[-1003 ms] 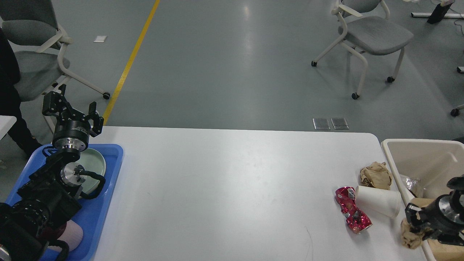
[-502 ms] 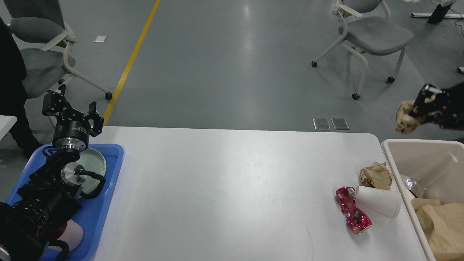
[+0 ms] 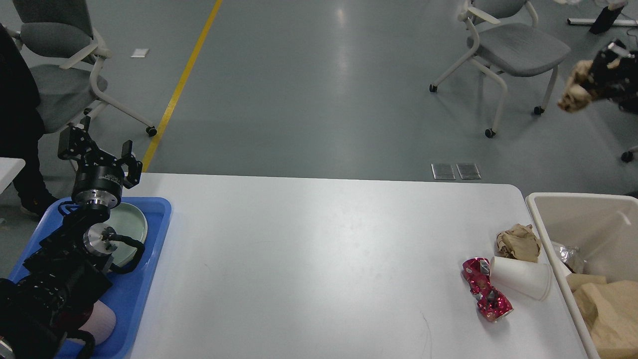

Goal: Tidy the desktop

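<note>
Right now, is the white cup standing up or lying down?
Lying down. The white cup rests on its side on the desktop, its open mouth facing right toward the beige bin.

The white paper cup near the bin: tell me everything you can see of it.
The white paper cup lies on its side on the desktop, near the right edge. It looks like plain matte paper, unprinted and not visibly crushed, with its wider end pointing right toward the beige bin. Its left end touches or overlaps the crushed red can, and a crumpled brown paper ball sits just behind it. Neither gripper is near it.
</note>
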